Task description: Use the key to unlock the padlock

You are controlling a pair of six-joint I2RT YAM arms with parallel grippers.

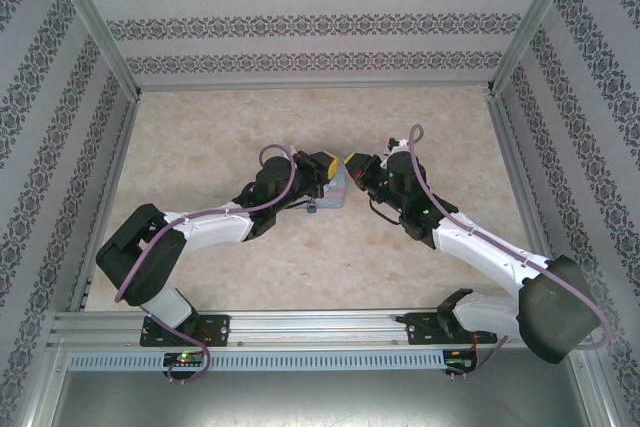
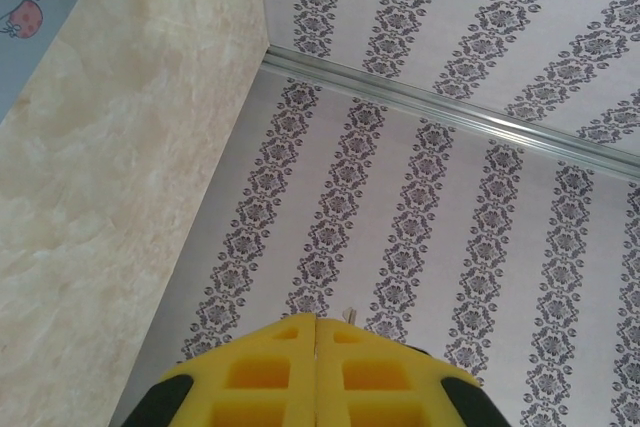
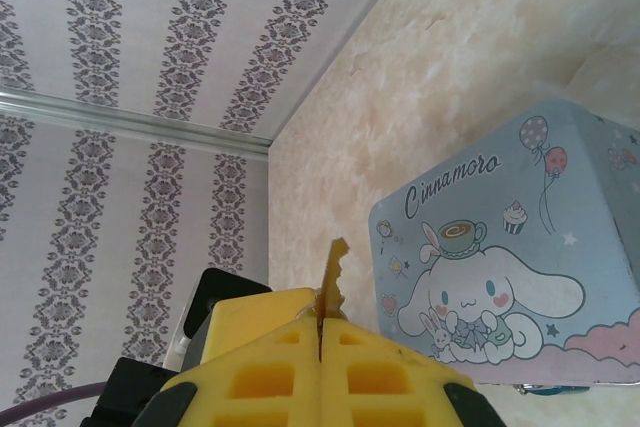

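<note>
Key point(image 3: 335, 269) held up beside the tin point(image 3: 500, 267)
The right gripper point(image 3: 320, 332) is clamped on the key, its toothed blade standing just beside the tin's printed face. The left gripper point(image 2: 317, 332), fingers pressed together, sits near the tin's other side. The padlock point(image 1: 315, 205) (a teal speck) touches the tin's near edge.

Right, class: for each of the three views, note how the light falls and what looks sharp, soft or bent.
Top view: even, soft light, only faint shadows on the table; the walls lean outward, a wide-lens effect. Left wrist view: sharp from the left gripper to the wallpaper. Right wrist view: the tin print crisp, no glare; the key in the right gripper clear.
</note>
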